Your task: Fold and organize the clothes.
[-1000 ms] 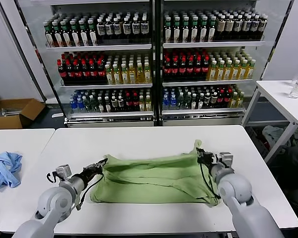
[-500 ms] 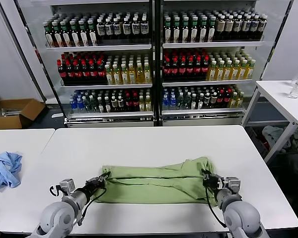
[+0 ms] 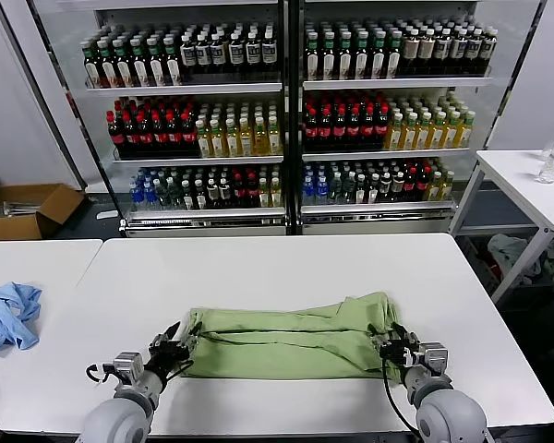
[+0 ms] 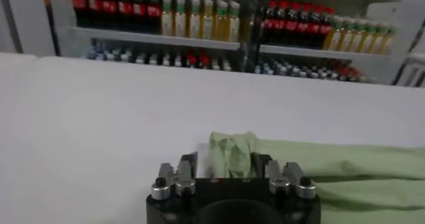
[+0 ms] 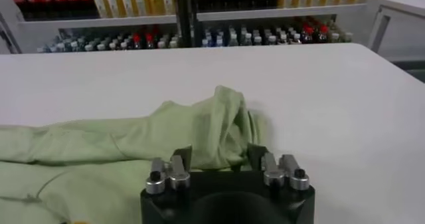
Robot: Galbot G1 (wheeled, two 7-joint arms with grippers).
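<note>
**Both grippers parted at the ends of the folded shirt**

While the light green polo shirt lies folded into a long band across the near part of the white table, both grippers sit low at the table's front edge, one at each end of it

Farthest on the robot's left, well apart from the left gripper, a light blue garment lies crumpled on a separate white table. The left gripper is at the shirt's left end, fingers spread; in the left wrist view a bunched corner of green cloth sits just ahead of the gap between the fingers, which are not pressed onto it. From there the shirt runs to the right gripper, which is at the shirt's right end with its fingers apart too. In the right wrist view a rumpled hump of cloth rises just beyond the fingertips, loose between them rather than pinched. Beyond both grippers, past the far edge of the table, glass-fronted coolers hold rows of bottles
</note>
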